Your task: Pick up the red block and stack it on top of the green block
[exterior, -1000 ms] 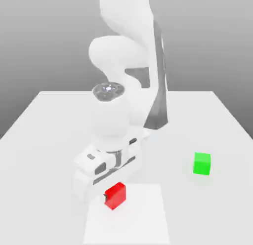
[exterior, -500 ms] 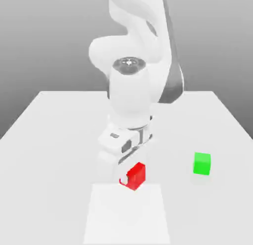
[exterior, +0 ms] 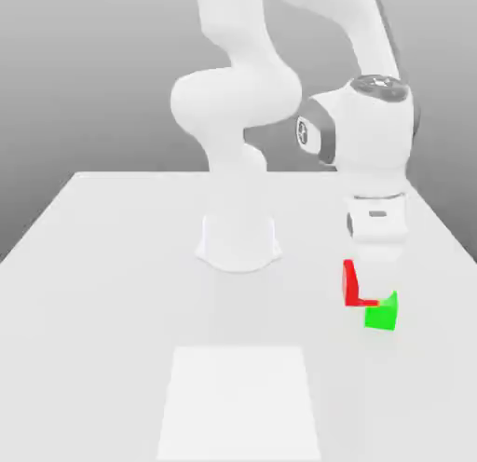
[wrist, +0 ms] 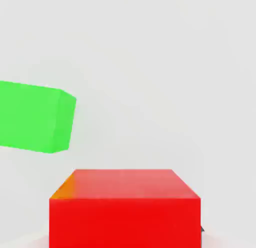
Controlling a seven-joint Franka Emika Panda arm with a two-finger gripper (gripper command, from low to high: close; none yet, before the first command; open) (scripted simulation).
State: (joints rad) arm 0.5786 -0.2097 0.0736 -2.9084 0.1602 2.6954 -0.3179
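Observation:
The red block (exterior: 350, 285) hangs above the table, held by my gripper (exterior: 365, 285), which is shut on it. A white finger covers part of the block's side. The green block (exterior: 382, 313) rests on the table just below the red one and a little toward the exterior view's right. The two blocks overlap in that view, and I cannot tell whether they touch. In the hand view the red block (wrist: 125, 207) sits close between the jaws, with the green block (wrist: 32, 117) lying on the table off to one side of it.
The arm's white base (exterior: 239, 241) stands at the middle of the white table (exterior: 102, 264). A lighter square patch (exterior: 239, 400) marks the table's front middle. The table's right edge runs close beyond the green block.
The arm has swung from the front middle of the table to the exterior view's right. It has carried the red block up off the table to beside the green block.

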